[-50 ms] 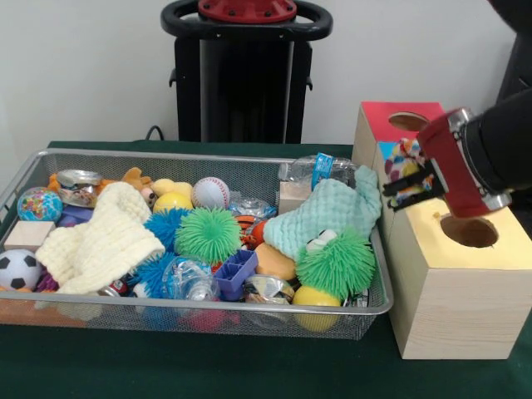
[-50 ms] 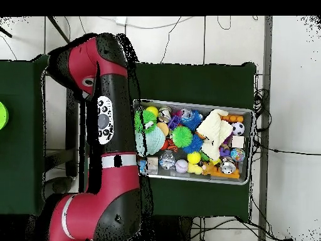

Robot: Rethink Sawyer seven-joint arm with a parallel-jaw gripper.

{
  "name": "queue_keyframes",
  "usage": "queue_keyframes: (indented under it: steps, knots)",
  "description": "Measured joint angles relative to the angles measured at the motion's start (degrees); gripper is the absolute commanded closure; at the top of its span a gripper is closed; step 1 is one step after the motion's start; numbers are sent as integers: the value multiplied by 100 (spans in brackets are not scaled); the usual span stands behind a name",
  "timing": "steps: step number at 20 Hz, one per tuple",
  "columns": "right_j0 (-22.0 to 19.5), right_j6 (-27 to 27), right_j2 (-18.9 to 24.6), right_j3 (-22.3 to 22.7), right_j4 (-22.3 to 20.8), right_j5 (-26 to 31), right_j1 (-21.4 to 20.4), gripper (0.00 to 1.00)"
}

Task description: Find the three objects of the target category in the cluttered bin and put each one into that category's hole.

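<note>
The hand point(image 1: 405, 179) is clamped on a crumpled cloth with bright spots point(image 1: 405, 169). It hangs over the wooden box point(image 1: 453, 287), between the red hole point(image 1: 408, 121) behind it and the yellow hole point(image 1: 469, 230) in front of it. Beside the hand sits the wire bin point(image 1: 191, 312) on the green counter point(image 1: 208, 366), full of toys. The nearest ones are a soft green cloth point(image 1: 328, 214) and a spiky green ball point(image 1: 337, 264).
</note>
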Motion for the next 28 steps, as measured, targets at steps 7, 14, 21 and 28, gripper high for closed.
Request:
queue_keyframes:
  steps: [7, 14, 21, 28]
  knots:
    - [-332, 0, -417, -456, 11, 643, -228, 100]
    - [-457, 0, -723, -953, 369, 689, -194, 100]
    - [-372, 0, -876, -1157, 845, 687, 9, 100]
    - [-194, 0, -956, -1165, 1224, 687, 208, 100]
